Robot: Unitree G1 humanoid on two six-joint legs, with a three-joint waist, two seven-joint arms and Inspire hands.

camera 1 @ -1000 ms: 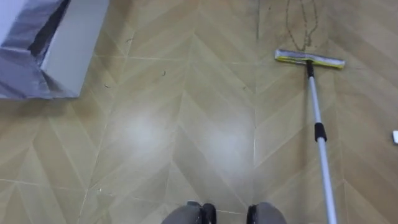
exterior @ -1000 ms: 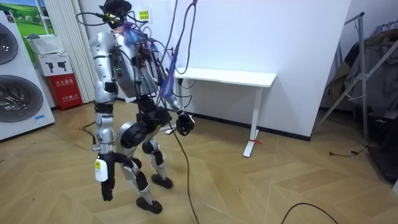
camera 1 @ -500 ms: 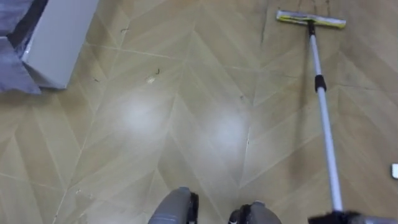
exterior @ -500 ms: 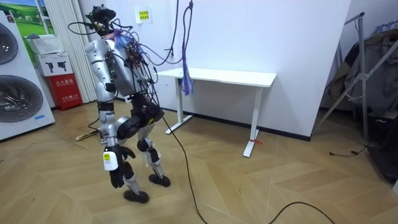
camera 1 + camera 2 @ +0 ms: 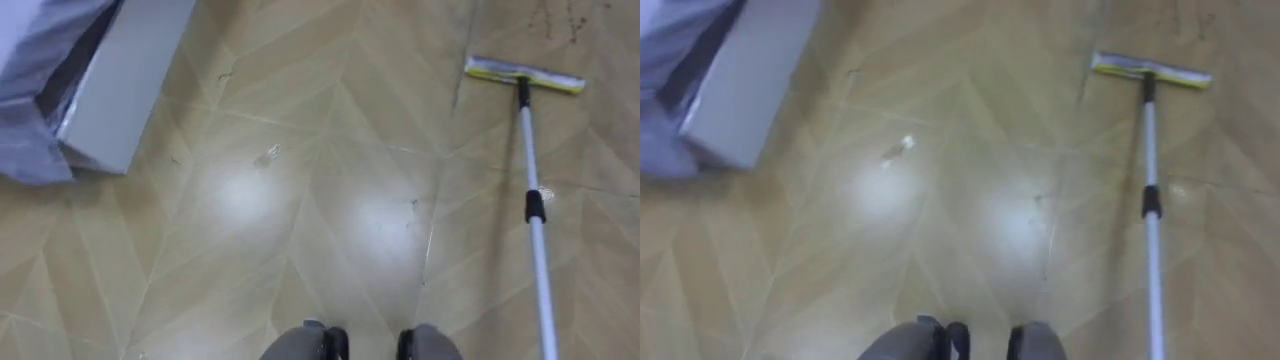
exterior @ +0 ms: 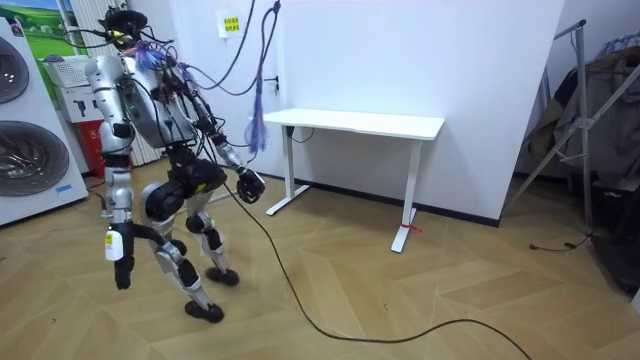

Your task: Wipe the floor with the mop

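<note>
**Surface.** Herringbone wood floor [image 5: 330, 230], glossy, with two pale light patches at centre. A small white scrap [image 5: 266, 156] lies at 11 o'clock from the feet. Dark scuffs [image 5: 558, 18] sit at 1 o'clock, just beyond the mop's head.

**Room.** I have the robot bent-kneed and leaning forward, facing the room view's left, near the washing machines [image 6: 25, 150] and a red cabinet [image 6: 100, 140]. A white desk [image 6: 365, 123] stands against the wall behind it, and a drying rack [image 6: 575, 110] at that picture's 3 o'clock.

**Cut off or unclear.** A white box [image 5: 130, 80] at 10 o'clock runs out of the eye view, with a grey cover [image 5: 35, 100] beside it. I cannot name either better.

**Task item.** Flat mop [image 5: 536, 205]: head [image 5: 524, 75] flat on the floor at 1 o'clock, pole [image 5: 545, 300] slanting back to 5 o'clock and leaving the bottom edge. Its upper end is out of sight.

**Hands.** The left hand [image 6: 120, 272] hangs by the knee, fingers loose and straight, empty, on the side away from the mop. The right hand [image 6: 250, 185] is held out behind the hip. I cannot tell its grip, or whether it meets the pole.
</note>
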